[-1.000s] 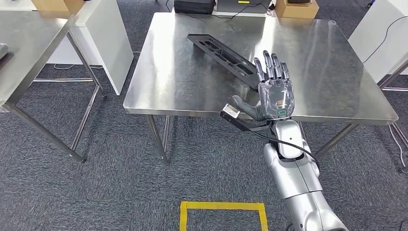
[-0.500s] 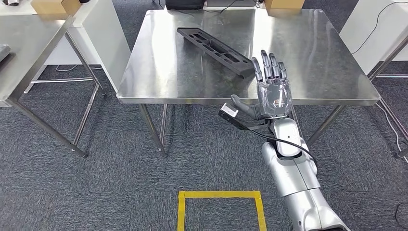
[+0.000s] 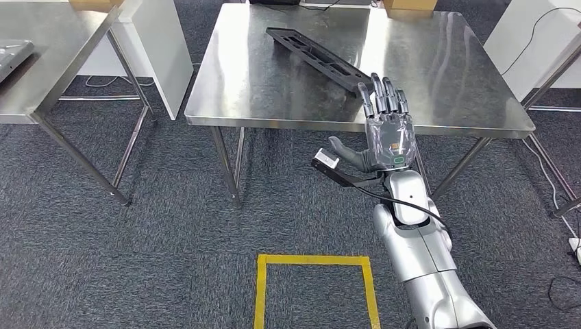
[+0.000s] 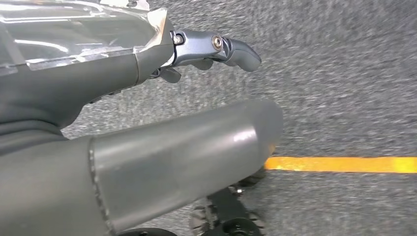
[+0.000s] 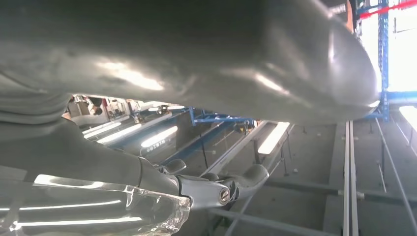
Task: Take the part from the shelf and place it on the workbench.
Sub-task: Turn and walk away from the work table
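The long black part [image 3: 317, 57] lies slantwise on the steel workbench [image 3: 445, 82], towards its far left. My right hand [image 3: 389, 133] is raised in front of the bench's near edge with its fingers straight and apart, holding nothing. Its fingertips overlap the part's near end in the head view, and whether they touch it I cannot tell. In the right wrist view the right hand [image 5: 162, 73] points up at ceiling lights. My left hand [image 4: 98, 73] hangs over grey carpet with nothing in it, its fingers loosely apart.
A second steel table [image 3: 48, 68] stands at the left beside a white cabinet [image 3: 161, 48]. A yellow tape square [image 3: 315, 288] marks the carpet near my feet. Another white unit [image 3: 541, 34] and floor cables lie at the right.
The whole picture has shifted: the camera has drawn back from the workbench, whose near edge now sits higher in view. The right hand stays raised and spread; the part lies where it was.
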`<state>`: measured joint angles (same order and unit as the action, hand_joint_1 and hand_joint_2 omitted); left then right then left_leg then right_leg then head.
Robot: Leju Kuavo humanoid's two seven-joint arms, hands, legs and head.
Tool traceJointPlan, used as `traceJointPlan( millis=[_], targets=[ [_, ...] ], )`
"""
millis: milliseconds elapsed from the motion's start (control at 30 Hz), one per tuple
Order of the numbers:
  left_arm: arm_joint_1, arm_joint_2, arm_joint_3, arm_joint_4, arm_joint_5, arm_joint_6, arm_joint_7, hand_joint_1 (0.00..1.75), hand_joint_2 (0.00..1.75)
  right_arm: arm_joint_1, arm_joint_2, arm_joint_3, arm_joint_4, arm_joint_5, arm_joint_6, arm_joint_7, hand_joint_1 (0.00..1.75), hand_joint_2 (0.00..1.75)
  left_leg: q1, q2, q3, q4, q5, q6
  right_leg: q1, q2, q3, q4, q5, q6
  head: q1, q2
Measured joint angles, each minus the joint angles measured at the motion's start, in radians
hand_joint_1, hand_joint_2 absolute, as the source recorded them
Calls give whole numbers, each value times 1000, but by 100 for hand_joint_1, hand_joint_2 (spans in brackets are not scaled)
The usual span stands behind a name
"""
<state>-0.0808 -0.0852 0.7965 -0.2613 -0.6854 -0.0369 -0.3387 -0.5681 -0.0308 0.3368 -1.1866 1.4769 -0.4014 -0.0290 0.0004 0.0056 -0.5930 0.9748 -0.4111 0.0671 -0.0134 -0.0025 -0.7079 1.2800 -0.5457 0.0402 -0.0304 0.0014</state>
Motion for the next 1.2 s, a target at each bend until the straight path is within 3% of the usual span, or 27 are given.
traceJointPlan(
  millis=[67,100,167,200,233,300,333,367,433,467,500,533,600,667,733,800,833,867,933,1000,1033,1067,1133,1200],
  targets=[
    [0,-1,3,0,-3,-2,1,0,0,0,-1,0,2,-1,-1,0,0,0,1,1,-32,5,22,-5,-4,0,56,-31,35,22,0,0],
    [0,-1,4,0,-5,-2,2,0,0,-1,-2,0,2,-1,-1,0,0,0,1,1,-46,9,32,-10,-5,0,108,-96,47,26,0,0],
    [0,-2,6,0,-5,-3,2,0,0,-4,-1,0,2,-2,-3,0,0,0,0,0,-66,13,51,-21,-1,1,213,-246,34,18,-1,0],
    [0,-2,7,0,-5,-3,3,0,0,-5,-1,0,2,-2,-4,0,0,0,-1,1,-71,13,62,-28,1,2,241,-296,21,9,-2,0],
    [0,-1,7,0,-6,-3,3,0,0,-5,-2,0,2,-2,-5,-1,0,0,-1,1,-74,11,72,-34,5,2,248,-317,16,1,-3,0],
    [2,0,8,0,-6,-3,3,0,0,-4,-3,0,3,-3,-8,-1,0,0,3,-1,-80,8,80,-48,2,1,231,-320,31,-18,-3,0],
    [3,0,9,1,-6,-3,4,0,0,-4,-3,0,3,-3,-9,-2,0,0,5,-4,-89,21,57,-55,0,-1,223,-320,42,-29,-5,0],
    [4,0,9,1,-6,-4,4,0,0,-4,-2,0,4,-4,-10,-2,0,0,7,-6,-101,53,15,-61,-2,-2,214,-321,55,-38,-8,0],
    [5,-1,9,1,-6,-4,4,0,0,-3,-2,0,5,-4,-12,-3,0,0,10,-8,-134,176,-95,-71,-1,-4,188,-319,79,-47,-14,0],
    [5,-1,9,1,-6,-4,4,0,0,-1,-2,0,6,-4,-12,-3,0,0,11,-8,-147,245,-128,-75,0,-4,173,-318,91,-48,-15,0],
    [5,-1,9,1,-6,-4,4,0,0,1,-2,0,6,-4,-12,-4,0,0,11,-8,-150,294,-138,-77,1,-4,158,-315,101,-47,-16,0],
    [5,-1,9,1,-6,-4,4,0,0,3,-2,0,7,-4,-12,-4,0,0,11,-8,-137,312,-126,-77,1,-4,142,-311,110,-45,-16,0],
    [4,-1,9,1,-6,-4,4,0,0,5,-3,0,8,-5,-13,-5,0,0,11,-8,-55,235,-80,-72,1,-3,115,-300,124,-39,-16,0],
    [3,0,9,1,-7,-4,4,0,0,5,-4,-1,8,-6,-14,-6,0,0,8,-10,53,90,-81,-60,4,-3,99,-292,135,-30,-16,0],
    [1,1,9,1,-8,-4,4,0,0,2,-4,-1,8,-9,-16,-7,0,0,1,-11,97,15,-102,-49,5,-5,93,-291,149,-16,-15,0],
    [0,0,9,1,-9,-4,4,0,0,0,-6,0,10,-12,-18,-9,0,0,-1,-8,90,3,-90,-34,4,-6,86,-292,159,-2,-15,0],
    [0,-1,9,2,-10,-4,4,0,0,-2,-7,0,12,-15,-19,-10,0,0,0,-7,83,-2,-79,-25,3,-5,76,-281,149,0,-14,0],
    [0,-1,9,2,-12,-4,4,0,0,-4,-8,0,14,-17,-19,-11,0,0,3,-5,74,-7,-67,-16,3,-4,60,-253,125,-2,-10,0],
    [-1,-1,9,2,-14,-2,2,0,0,-8,-9,0,19,-21,-20,-11,0,0,4,-3,51,-9,-46,-7,1,-1,17,-139,44,-9,-3,0],
    [0,-2,10,2,-13,1,2,0,0,-8,-10,1,24,-21,-21,-11,0,0,3,-1,25,-8,-26,-6,-2,-1,-11,-18,-3,-3,1,0],
    [0,-2,11,3,-12,2,1,0,0,-7,-11,2,27,-22,-21,-11,0,0,3,-1,14,-7,-18,-8,-3,-1,-5,2,0,6,1,0],
    [0,-3,13,3,-12,4,1,0,0,-8,-11,2,30,-22,-21,-11,0,0,3,-1,4,-6,-10,-11,-5,-1,22,-18,17,16,2,0],
    [1,-4,14,4,-12,5,1,0,0,-11,-11,3,33,-22,-21,-11,0,0,3,-2,-12,0,0,-18,-7,-2,122,-152,47,25,3,0],
    [1,-5,15,4,-12,5,0,0,0,-17,-10,3,33,-22,-21,-11,0,0,0,-2,-24,8,9,-29,-3,-1,204,-277,44,16,1,0]
  ],
)
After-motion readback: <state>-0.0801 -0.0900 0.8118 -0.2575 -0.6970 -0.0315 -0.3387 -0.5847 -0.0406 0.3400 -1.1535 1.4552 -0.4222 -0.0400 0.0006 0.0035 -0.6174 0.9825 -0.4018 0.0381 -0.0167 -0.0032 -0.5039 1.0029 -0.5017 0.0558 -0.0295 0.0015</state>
